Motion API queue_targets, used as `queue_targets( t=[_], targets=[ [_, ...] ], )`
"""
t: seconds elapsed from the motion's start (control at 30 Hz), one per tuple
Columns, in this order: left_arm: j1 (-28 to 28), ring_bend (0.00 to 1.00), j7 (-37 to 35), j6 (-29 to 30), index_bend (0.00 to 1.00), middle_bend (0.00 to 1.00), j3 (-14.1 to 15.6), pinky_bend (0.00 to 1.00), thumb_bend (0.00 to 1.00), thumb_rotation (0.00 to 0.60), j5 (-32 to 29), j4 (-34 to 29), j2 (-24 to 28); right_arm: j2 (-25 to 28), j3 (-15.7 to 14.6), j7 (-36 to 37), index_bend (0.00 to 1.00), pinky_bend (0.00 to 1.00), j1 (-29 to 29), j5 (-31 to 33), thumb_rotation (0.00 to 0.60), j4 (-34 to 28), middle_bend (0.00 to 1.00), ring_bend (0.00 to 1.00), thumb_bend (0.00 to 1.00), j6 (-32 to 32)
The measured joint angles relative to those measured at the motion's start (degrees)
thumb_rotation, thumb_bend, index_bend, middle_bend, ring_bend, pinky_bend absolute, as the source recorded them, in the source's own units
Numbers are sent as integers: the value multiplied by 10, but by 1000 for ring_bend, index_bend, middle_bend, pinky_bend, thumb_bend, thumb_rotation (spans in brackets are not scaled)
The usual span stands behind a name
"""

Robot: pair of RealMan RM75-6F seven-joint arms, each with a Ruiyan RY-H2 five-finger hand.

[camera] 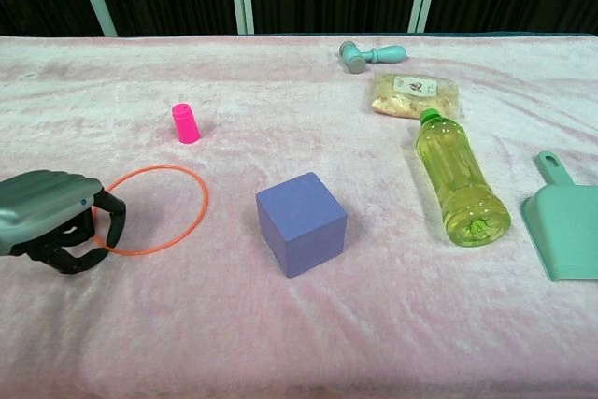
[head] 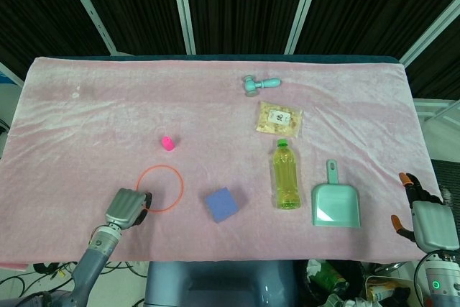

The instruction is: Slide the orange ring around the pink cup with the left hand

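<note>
ring (camera: 157,208) before cup (camera: 185,123) (apart), cube (camera: 301,223) right of ring

A pink cloth (head: 108,113) covers the table — behind it, black curtains (head: 244,5) with pale struts

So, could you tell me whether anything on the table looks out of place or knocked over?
Only the green bottle stands out: it lies on its side, cap pointing away, beside the teal dustpan. Nothing looks spilled.

Both views are bright and evenly lit from overhead, with no hard glare. Shadows are soft and short: a faint one lies under the blue cube (camera: 301,222) and beside the bottle (camera: 461,178). The pink cloth (head: 108,127) shows mild sheen. Focus is sharp throughout; the far backdrop stays dark.
</note>
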Motion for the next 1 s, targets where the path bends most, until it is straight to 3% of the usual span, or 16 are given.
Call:
queue_targets(
  t=[1.0],
  targets=[
    [-24, 986, 14, 38, 613, 989, -47, 1000, 467, 600, 4, -111, 58, -1, 0, -2, 45, 321, 0, 5, 600, -2, 71, 265, 249, -1]
  ],
)
